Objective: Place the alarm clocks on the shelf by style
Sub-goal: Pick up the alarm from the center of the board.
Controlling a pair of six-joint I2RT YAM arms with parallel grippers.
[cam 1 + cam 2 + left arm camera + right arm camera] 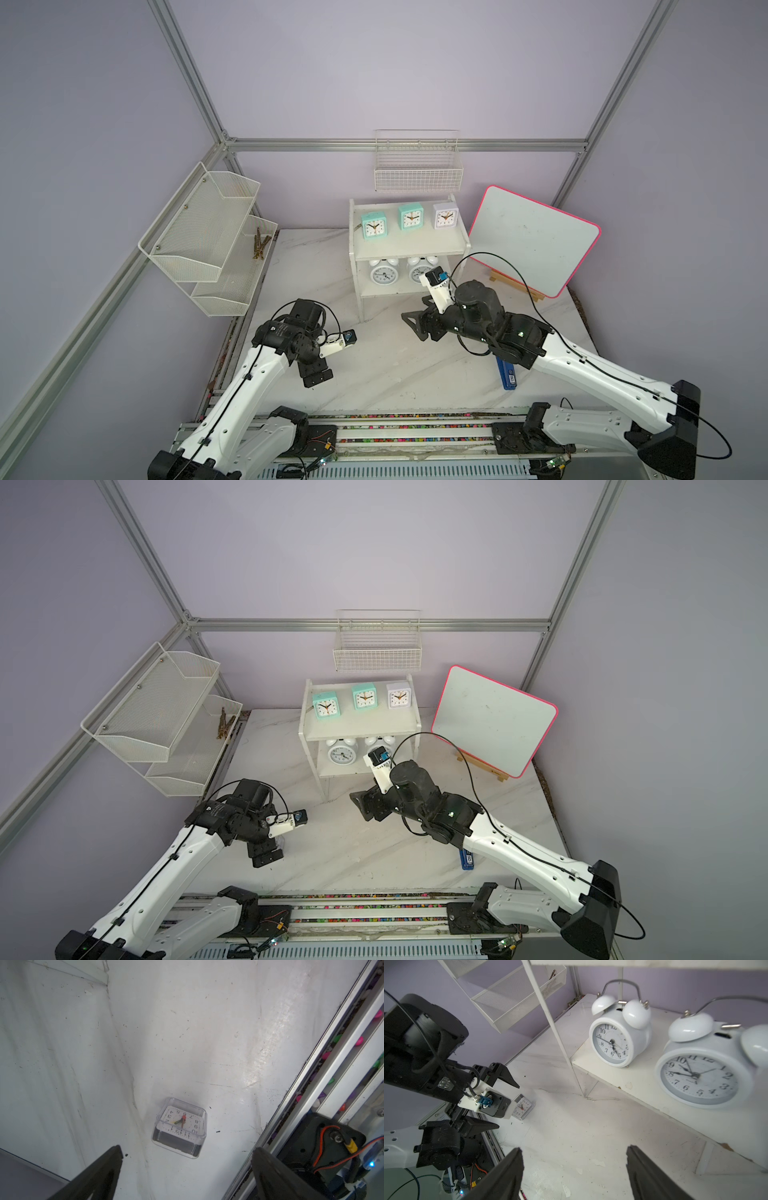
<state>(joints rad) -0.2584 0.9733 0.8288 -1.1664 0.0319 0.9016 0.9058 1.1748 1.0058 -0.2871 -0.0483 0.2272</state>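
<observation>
Because the left fingers (pixel 99 1174) stand at their widest with nothing between them, poised over the clear clock (pixel 179 1127), the main risk lies in the closing. That clock appears to lie on its back on the bench (pixel 207 1032), and its case looks smooth. A pinch landing off centre or too high could tip it or squirt it out sideways. It rests near the front edge of the bench, where a rail (pixel 324 1076) strewn with coloured beads runs, so a shove that way could send it into the gap. Coming down too deep would scrape the tips on the bench. The right fingers (pixel 504 1176) are moderately parted and empty. They hang over the bench just before the lower board of the shelf (pixel 633 1088), with the near bell clock (pixel 699 1076) close by and the far bell clock (pixel 614 1043) farther along. A careless swing there could knock either one. On the top board a mint clock (pixel 374 226), a second mint clock (pixel 411 217) and a lilac clock (pixel 445 216) stand in a row. Only a bare strip in front and narrow gaps are left, so a fourth square clock set down roughly might topple a neighbour. The wire basket (pixel 417 170) hangs above the shelf and likely limits a straight drop. The right arm (pixel 478 307) crowds the shelf's right half. The bare bench between the arms, before the shelf's left half, offers the freest path.
</observation>
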